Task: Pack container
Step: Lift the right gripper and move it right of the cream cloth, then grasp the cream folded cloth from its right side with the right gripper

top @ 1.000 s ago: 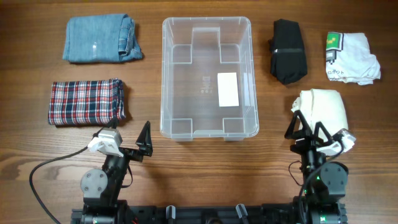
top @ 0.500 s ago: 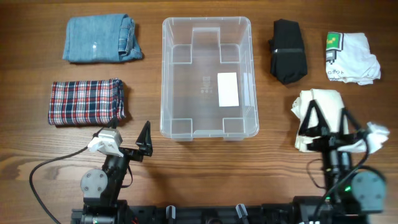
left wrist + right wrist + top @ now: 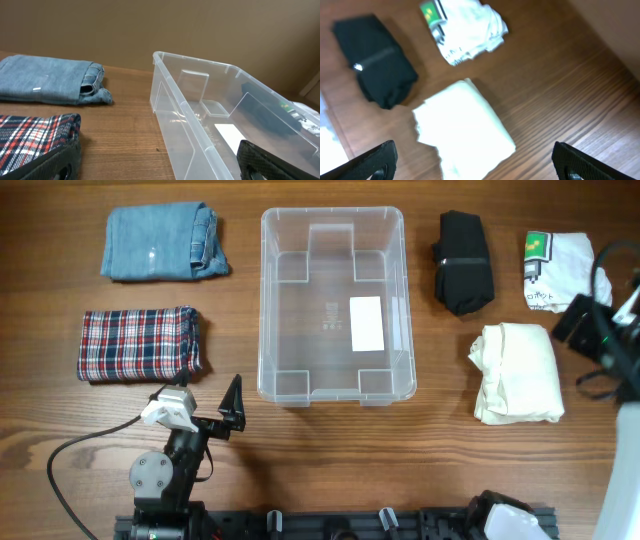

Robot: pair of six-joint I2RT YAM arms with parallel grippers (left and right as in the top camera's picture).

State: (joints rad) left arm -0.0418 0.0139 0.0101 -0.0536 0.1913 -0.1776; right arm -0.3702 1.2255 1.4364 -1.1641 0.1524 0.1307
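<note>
Centrally on the wooden bench [image 3: 330, 460] sits the clear container [image 3: 333, 305], upright, a white label [image 3: 367, 323] showing at its base. Folded jeans [image 3: 160, 242] and a plaid garment [image 3: 138, 343] lie to its left. A black garment [image 3: 463, 262], a printed white tee [image 3: 563, 273] and a cream garment [image 3: 517, 372] lie to its right. The left jaws stand wide near the container's front left corner, holding nothing. The right jaws, likewise spread wide and holding nothing, hang over the bench's right side, with the cream garment in view between them.
</note>
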